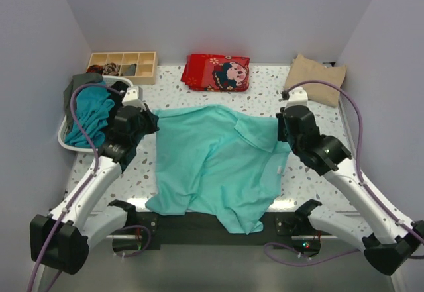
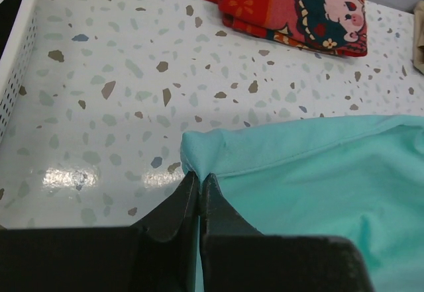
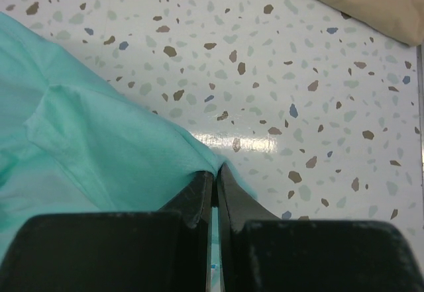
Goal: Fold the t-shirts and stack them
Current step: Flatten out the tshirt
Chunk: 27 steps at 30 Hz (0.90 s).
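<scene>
Top external shows the turquoise t-shirt [image 1: 212, 163] spread over the counter [image 1: 265, 97], its hem reaching the near edge; a beige t-shirt [image 1: 317, 79] lies folded at the far right corner. Left wrist shows the left end effector [image 2: 199, 178] clamped on the shirt's far left corner. Right wrist shows the right end effector [image 3: 215, 171] pinched onto its right edge.

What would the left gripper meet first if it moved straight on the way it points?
The left gripper, pinching the turquoise t-shirt, faces the table, then probably the red cloth; depth unclear.
</scene>
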Tool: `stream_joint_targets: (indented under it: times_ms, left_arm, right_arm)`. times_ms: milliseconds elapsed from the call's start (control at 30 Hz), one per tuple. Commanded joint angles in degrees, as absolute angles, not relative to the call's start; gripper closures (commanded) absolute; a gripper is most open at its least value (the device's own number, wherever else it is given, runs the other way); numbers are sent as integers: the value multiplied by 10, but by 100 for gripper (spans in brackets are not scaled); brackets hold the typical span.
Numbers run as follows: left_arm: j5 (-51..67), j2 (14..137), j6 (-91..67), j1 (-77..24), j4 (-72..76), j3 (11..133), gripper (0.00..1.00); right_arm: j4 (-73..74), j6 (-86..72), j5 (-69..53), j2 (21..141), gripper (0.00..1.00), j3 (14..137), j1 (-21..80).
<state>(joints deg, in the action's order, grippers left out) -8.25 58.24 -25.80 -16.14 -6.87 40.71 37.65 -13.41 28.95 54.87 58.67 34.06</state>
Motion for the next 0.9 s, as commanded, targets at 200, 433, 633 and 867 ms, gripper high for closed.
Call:
stream_joint_targets:
  times_ms: [200,433,633,867]
  left_arm:
    - [64,440,-267,-162,-147,470,100]
    - [134,352,-271,-162,-193,518,100]
    - [143,313,-285,-162,-270,576,100]
    - [167,314,-296,-162,-331,662,100]
  right_arm:
    - [448,-138,232,425,100,691,338]
    - [492,-142,175,364,100,747,338]
    - [527,-144,143,350,100,789,339]
    - [531,-146,118,351,100,827,339]
